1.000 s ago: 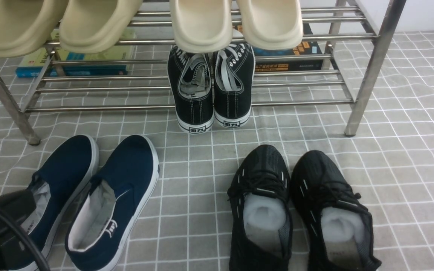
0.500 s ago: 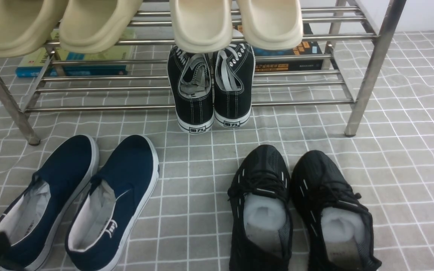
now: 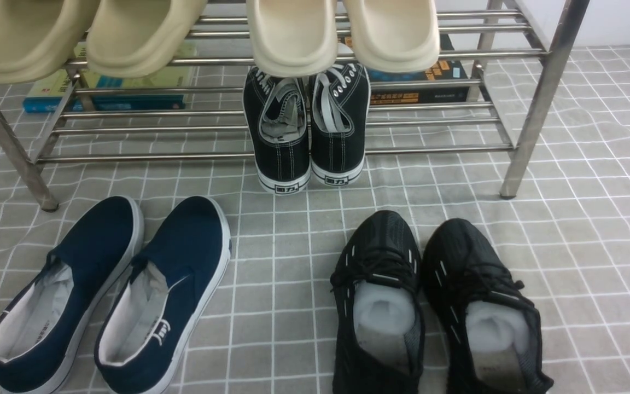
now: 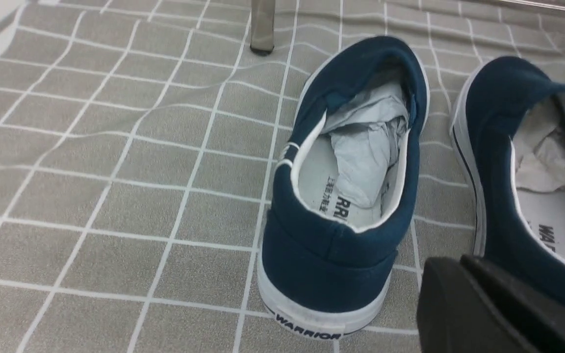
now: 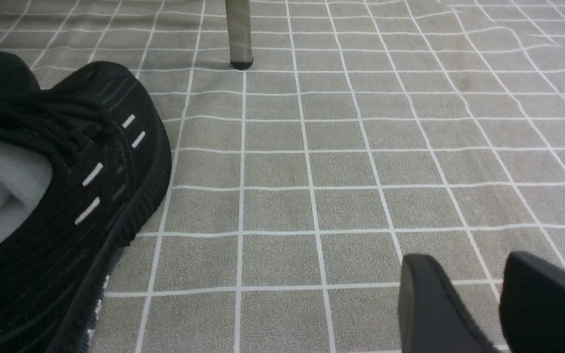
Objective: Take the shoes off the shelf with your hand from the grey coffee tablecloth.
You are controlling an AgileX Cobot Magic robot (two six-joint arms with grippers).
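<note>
The two navy-blue shoes point(image 3: 112, 290) stand side by side on the grey coffee tablecloth point(image 3: 293, 262), in front of the shelf point(image 3: 435, 149) at the near left. In the left wrist view my left gripper point(image 4: 459, 263) is shut and empty, low behind the heels, between one shoe point(image 4: 341, 206) and the other point(image 4: 523, 162), touching neither. My right gripper point(image 5: 469, 260) hangs open over bare tablecloth point(image 5: 312, 171), nothing between its fingers. Only a sliver of the left arm shows in the front view; the right arm is out of that view.
Black lace-up sneakers point(image 3: 307, 131) sit on the shelf's lower tier, beige slippers point(image 3: 293, 33) on the upper one, books point(image 3: 101, 101) lie behind. Black mesh trainers point(image 3: 430, 306) stand on the cloth at near right, beside my right gripper point(image 5: 66, 196). Shelf legs point(image 3: 528, 137) stand at both sides.
My left gripper has drawn back toward the near left corner and almost left the front view, uncovering the left navy shoe's heel. The shoes have stayed in place.
</note>
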